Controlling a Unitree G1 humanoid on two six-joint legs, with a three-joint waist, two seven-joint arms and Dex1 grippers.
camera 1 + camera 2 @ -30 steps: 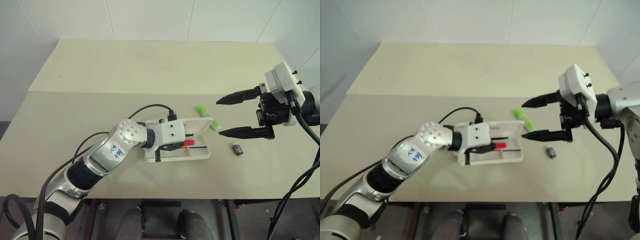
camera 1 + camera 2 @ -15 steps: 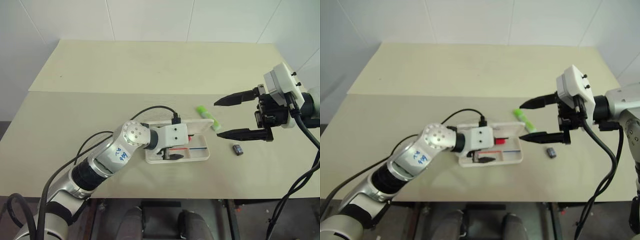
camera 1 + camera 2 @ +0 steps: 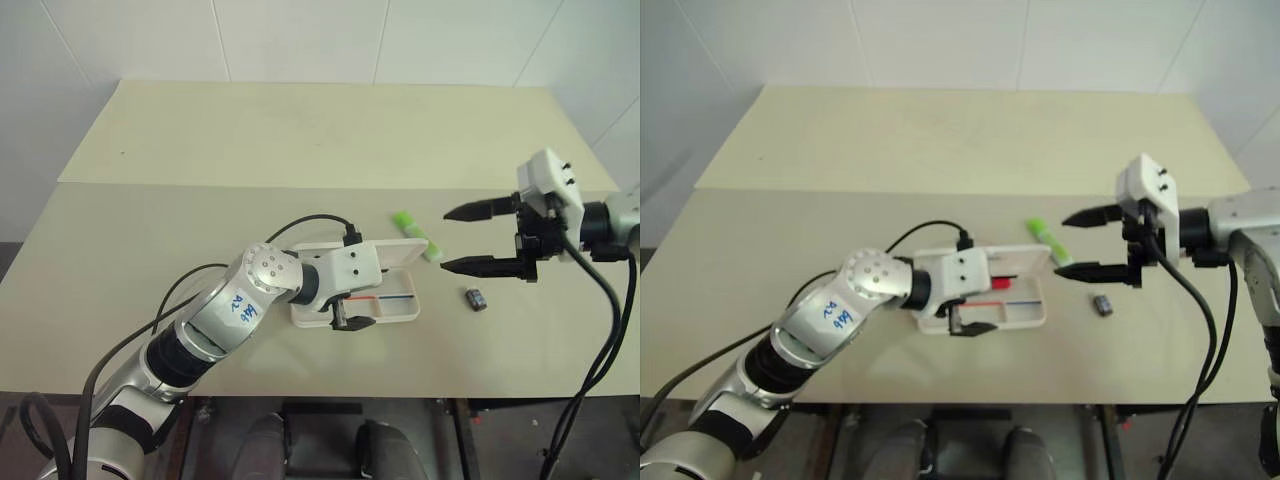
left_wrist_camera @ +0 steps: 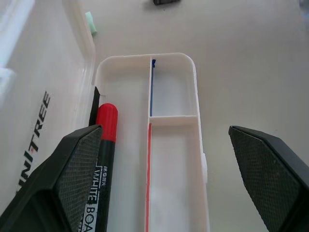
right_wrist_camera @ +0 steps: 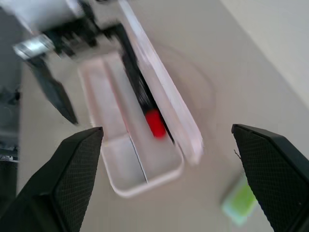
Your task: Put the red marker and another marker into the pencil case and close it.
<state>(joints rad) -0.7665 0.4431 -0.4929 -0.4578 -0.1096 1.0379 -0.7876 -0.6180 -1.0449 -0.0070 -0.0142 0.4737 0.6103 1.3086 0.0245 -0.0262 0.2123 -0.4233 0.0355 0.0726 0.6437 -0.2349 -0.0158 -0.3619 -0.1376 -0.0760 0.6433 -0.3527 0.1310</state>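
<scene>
The first part of the task is judged to be done: the red marker point(image 4: 103, 145) is seen lying inside the pencil case point(image 3: 398, 309), in the long compartment next to the hinged lid, with its red cap pointing toward the far end of the case. The left gripper point(image 3: 345, 322) is held just over the near part of the case with its fingers spread wide, and nothing is pinched between them. The second marker, a lime-green highlighter point(image 3: 415, 234), is not yet put in; it lies on the table point(image 3: 300, 140) just beyond the raised lid, apart from the case. The right gripper point(image 3: 465, 238) hangs near the highlighter, a little to its right, and its fingers are also spread with nothing between them. So the picking of the highlighter, its placing in the case and the closing of the lid are left to be done. Much of the case is covered by the left wrist in the head views. A small dark block point(image 3: 477, 298) lies to the right of the case, and what it is cannot be made out.
</scene>
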